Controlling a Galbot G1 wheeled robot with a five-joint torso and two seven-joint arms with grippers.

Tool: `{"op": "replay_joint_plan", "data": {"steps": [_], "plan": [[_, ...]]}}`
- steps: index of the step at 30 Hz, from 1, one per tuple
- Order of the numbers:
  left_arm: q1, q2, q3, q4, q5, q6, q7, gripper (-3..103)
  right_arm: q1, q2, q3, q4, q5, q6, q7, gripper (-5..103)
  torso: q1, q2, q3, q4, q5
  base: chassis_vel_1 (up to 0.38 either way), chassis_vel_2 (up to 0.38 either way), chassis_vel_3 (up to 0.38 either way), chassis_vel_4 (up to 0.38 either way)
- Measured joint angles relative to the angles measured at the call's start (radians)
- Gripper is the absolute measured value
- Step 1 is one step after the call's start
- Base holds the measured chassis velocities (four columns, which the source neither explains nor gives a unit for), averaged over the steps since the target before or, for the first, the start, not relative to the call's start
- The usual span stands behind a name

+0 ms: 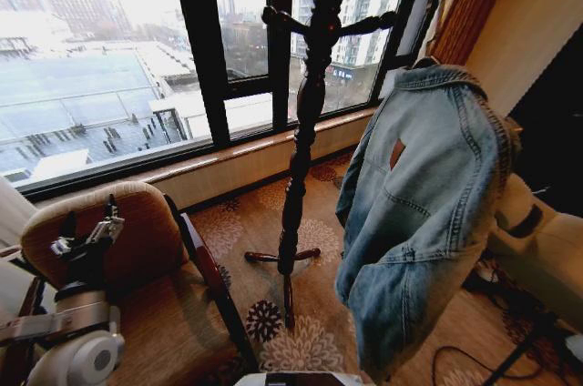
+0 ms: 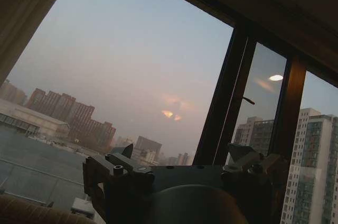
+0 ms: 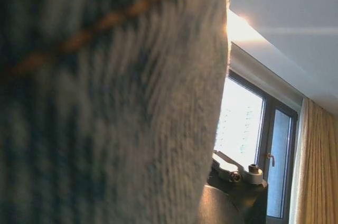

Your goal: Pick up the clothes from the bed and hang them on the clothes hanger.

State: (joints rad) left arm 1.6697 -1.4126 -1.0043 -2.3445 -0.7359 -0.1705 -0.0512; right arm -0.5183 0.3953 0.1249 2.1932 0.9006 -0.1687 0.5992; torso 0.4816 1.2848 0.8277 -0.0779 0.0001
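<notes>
My left gripper (image 1: 89, 242) is raised over the chair (image 1: 137, 249), its fingers apart with nothing between them. The denim jacket (image 1: 424, 213) hangs draped at my right, beside the dark wooden coat stand (image 1: 305, 131) before the window (image 1: 109, 58). Its cloth covers my right gripper; that one is gripping the jacket.

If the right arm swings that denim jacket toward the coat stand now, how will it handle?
The jacket is probably floppy: it drapes in deep folds and its sleeve dangles, so expect sway. It looks thick and seamed, so likely fairly heavy for cloth. A swinging hem might brush the slim-legged coat stand.
</notes>
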Motion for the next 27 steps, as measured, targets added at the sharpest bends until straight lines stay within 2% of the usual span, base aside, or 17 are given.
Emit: {"op": "replay_joint_plan", "data": {"steps": [15,27], "plan": [[-0.026,0.019,0.0,0.034,-0.014,0.0,0.002,100,0.059,0.013,-0.082,-0.033,-0.002,0.009,-0.027,15,0.0,0.0,0.0,0.0,-0.0001,0.0,0.0,0.0,0.0],[-0.037,0.029,-0.002,0.048,-0.018,0.003,0.003,100,0.078,-0.002,-0.095,-0.017,-0.056,0.008,-0.05,15,0.0,0.0,0.0,0.0,-0.0001,0.0,0.0,0.0,0.0]]}}
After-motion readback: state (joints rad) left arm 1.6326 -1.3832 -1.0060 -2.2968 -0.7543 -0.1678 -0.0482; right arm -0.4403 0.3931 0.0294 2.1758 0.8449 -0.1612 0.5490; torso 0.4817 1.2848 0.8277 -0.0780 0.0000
